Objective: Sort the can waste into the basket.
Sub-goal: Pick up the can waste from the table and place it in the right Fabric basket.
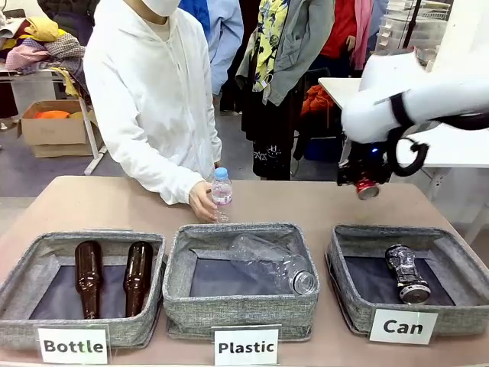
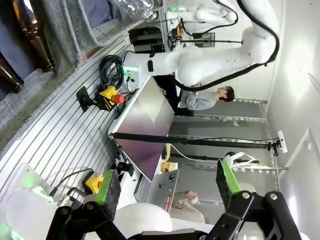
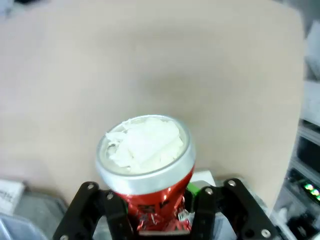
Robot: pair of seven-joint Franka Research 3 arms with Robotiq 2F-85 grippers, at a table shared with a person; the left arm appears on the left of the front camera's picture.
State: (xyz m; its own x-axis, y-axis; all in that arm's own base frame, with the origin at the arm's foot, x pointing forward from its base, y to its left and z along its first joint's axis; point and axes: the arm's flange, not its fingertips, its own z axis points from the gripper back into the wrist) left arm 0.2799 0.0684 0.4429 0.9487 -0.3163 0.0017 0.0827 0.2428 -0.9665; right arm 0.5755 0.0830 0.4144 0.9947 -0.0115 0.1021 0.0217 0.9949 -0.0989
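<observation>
I have the red can (image 3: 150, 190) clenched in the right end effector (image 3: 155, 212). Its thin red wall is crumpled and dented where the green pads squeeze it, while the silver rim at the top stays round. Something white and crinkled, like wadded paper, fills the opening. In the front view the red can (image 1: 367, 187) hangs tilted in the air above the bare bench (image 1: 114, 206), just beyond the far rim of the "Can" basket (image 1: 458, 317), with the right end effector (image 1: 362, 180) dark against the white arm.

The black-and-grey can (image 1: 406, 273) already lies on its side inside the "Can" basket, on the dark base, toward the basket's right half; its body looks crushed and its silver end faces me. The left half of that base is open.

The basket is soft grey woven fabric with upright walls and rounded corners. To its left sits the "Plastic" basket (image 1: 183, 302) holding a clear bottle (image 1: 279, 264), and farther left the "Bottle" basket (image 1: 23, 306) with two brown glass bottles (image 1: 89, 277).

Beyond the "Plastic" basket, a person's hand (image 1: 202, 202) holds a small plastic bottle (image 1: 221, 195) upright on the bench.

My left end effector (image 2: 167, 192) is released, its green-padded fingers (image 2: 227, 177) spread wide on nothing.
</observation>
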